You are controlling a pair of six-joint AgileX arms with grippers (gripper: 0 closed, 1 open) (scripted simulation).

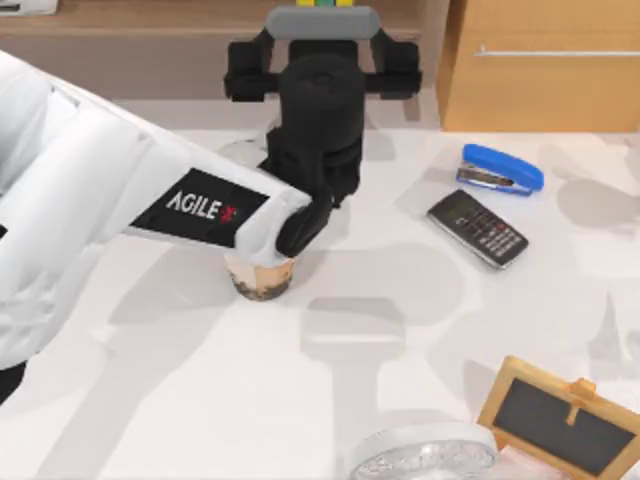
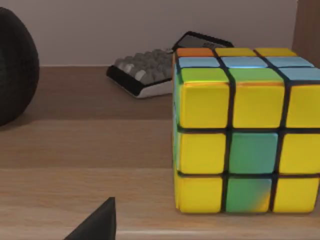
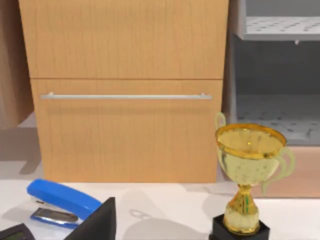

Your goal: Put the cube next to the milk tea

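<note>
Nine yellow-and-green squares face the cube (image 2: 247, 130); left pincer (image 1: 320, 30) state unclear.

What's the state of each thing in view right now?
cube: upright on a wooden shelf, ungrasped.
milk tea: standing on the table, mostly hidden under the left arm.
left pincer: at the shelf.
stapler: closed.
drawer: shut.
trophy: upright.

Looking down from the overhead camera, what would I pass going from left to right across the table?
The milk tea under the left arm, then the round silver object at the near edge, the black phone, the blue stapler, and last the small wooden-framed chalkboard.
</note>
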